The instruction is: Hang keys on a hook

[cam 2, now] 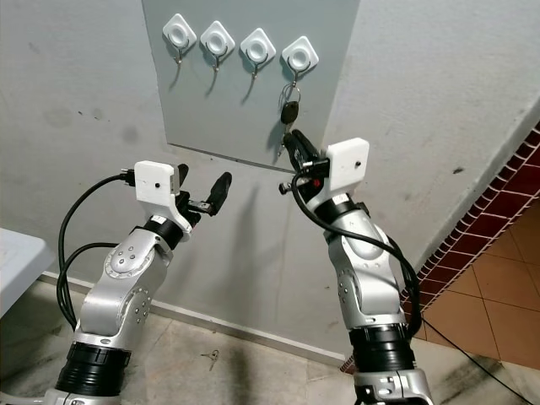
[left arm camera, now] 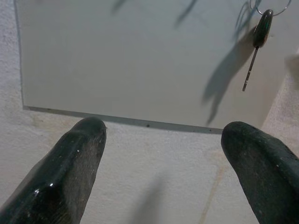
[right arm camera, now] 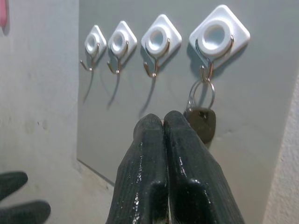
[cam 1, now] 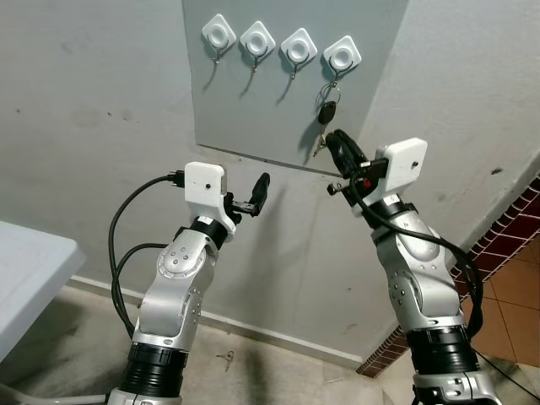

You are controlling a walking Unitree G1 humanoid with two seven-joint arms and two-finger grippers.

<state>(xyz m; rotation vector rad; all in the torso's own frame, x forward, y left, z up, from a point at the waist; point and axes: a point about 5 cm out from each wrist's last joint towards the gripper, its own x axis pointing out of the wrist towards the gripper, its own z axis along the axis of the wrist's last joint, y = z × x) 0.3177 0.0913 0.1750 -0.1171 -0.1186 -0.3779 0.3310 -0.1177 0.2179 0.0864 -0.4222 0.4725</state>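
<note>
Glossy white plastic hooks (right arm camera: 218,36), smooth matt grey board (cam 1: 278,101)

white hooks (cam 1: 259,39), grey board (cam 1: 253,110), black key (cam 1: 326,112)

A grey panel (cam 1: 278,76) is fixed flat to the wall. Four white hooks (cam 1: 218,35) run in a row along its top edge. The keys (cam 1: 326,111) hang by a ring from the hook nearest the right edge, dangling toward the lower right corner. The other three hooks are bare.
</note>
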